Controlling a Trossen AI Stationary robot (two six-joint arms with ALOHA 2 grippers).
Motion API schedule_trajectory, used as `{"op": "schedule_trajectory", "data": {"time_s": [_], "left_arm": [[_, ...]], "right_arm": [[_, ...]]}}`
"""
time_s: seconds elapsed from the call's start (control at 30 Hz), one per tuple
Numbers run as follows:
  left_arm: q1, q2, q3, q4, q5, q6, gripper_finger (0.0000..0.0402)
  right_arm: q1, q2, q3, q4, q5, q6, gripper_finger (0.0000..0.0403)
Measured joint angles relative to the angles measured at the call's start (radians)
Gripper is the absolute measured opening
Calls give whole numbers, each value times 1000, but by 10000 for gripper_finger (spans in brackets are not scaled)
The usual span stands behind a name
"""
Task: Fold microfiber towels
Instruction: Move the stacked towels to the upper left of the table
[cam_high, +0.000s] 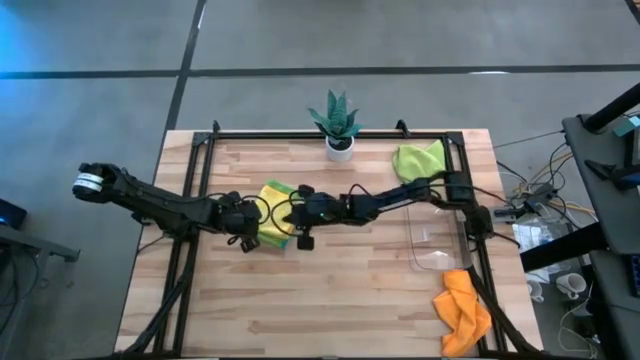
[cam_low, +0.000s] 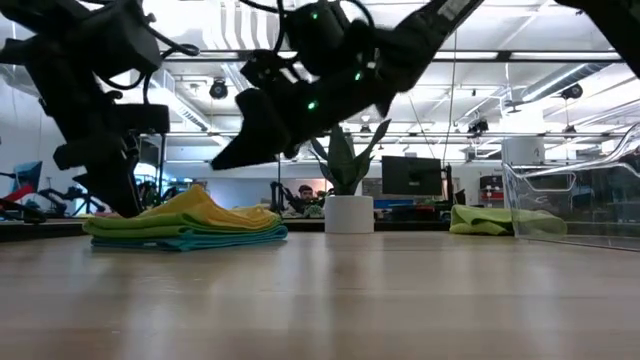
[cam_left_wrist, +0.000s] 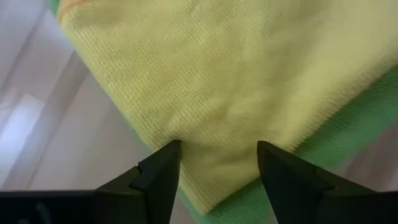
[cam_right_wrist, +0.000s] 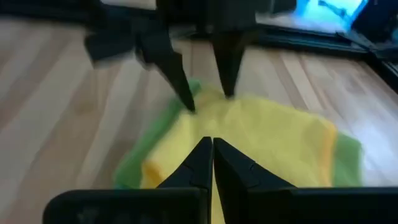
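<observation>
Take the plant (cam_high: 336, 124) as your landmark. The stack (cam_high: 274, 214) lies nearer you than the plant and a little to its left: a yellow towel (cam_left_wrist: 217, 81) on top, a green towel (cam_left_wrist: 339, 134) under it, and a blue towel (cam_low: 185, 241) at the bottom in the low view. A loose green towel (cam_high: 419, 160) sits just right of the plant, and the orange towel (cam_high: 463, 310) is well right of it at the near table edge.

Your left gripper (cam_left_wrist: 219, 165) stands spread over the yellow towel's corner, fingertips touching or just above the cloth. Your right gripper (cam_right_wrist: 212, 149) is pressed together, holding nothing, just above the stack's other side.

To finish this fold well, I judge you should press the corner flat and keep the yellow edges square over the green below. Lift both grippers straight up so nothing drags. The risk is a snagged corner pulling the stack askew.
</observation>
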Motion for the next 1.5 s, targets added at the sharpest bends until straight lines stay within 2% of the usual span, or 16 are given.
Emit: {"op": "schedule_trajectory", "data": {"time_s": [0.2,0.4,0.63,0.77,0.87,0.97,1.07,1.3,1.5], "left_arm": [[3,36,-14,-12,-65,1,198],[5,63,-14,-6,-52,0,198],[2,38,23,-11,26,-4,198],[2,29,76,-7,29,27,198],[2,29,104,41,12,67,198],[2,52,97,177,27,108,198],[0,110,84,299,61,155,198],[2,303,83,430,60,246,198],[3,361,144,432,37,233,198]], "right_arm": [[19,90,21,21,-155,71,9],[33,117,21,-20,-149,90,9],[38,12,21,-106,-144,65,9],[56,-67,16,-251,-138,58,9],[87,-132,2,-365,-64,58,9],[139,-210,-44,-456,73,108,9],[208,-302,-112,-518,162,177,9],[376,-491,-260,-531,197,313,9],[414,-565,-323,-607,260,418,9]]}}
